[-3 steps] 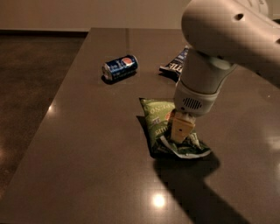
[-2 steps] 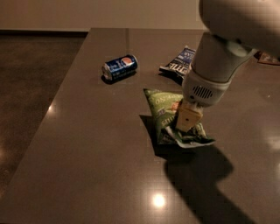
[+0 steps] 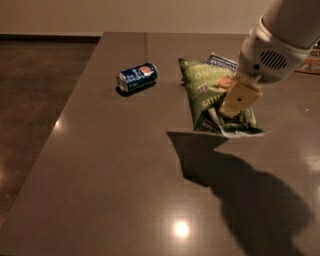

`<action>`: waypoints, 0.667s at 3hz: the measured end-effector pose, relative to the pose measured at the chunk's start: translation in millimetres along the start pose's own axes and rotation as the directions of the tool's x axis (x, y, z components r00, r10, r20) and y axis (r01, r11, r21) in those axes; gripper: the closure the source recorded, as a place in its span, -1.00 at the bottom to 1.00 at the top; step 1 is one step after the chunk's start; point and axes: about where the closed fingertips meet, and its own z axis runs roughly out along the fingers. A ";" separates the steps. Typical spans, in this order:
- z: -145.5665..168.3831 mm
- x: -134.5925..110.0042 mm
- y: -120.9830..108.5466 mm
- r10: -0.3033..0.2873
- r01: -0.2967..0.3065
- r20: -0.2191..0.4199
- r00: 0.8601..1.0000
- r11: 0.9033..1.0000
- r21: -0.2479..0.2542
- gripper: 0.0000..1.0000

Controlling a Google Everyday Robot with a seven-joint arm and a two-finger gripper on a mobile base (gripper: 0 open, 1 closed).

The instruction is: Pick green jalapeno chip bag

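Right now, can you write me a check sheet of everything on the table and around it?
Surface: dark shiny table, with light spots reflected on it.
Job's things: green jalapeno chip bag, held up in the air, crumpled at its lower end, pinched by the gripper; its shadow falls on the table below.
Clutter: blue soda can lying on its side, left of the bag; dark blue chip bag partly hidden behind the green one; an orange-and-white item at the right edge, too cut off to name.
Gripper: gripper at the bag's right side, shut on it, under the white arm.
Cables: nothing seen.
Surroundings: dark floor on the left, pale wall behind.
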 end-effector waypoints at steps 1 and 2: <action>-32.5 -6.7 -14.4 -0.013 0.010 0.060 0.998 0.999 0.046 1.00; -28.9 -8.0 -14.3 -0.013 0.011 0.060 0.998 0.999 0.046 1.00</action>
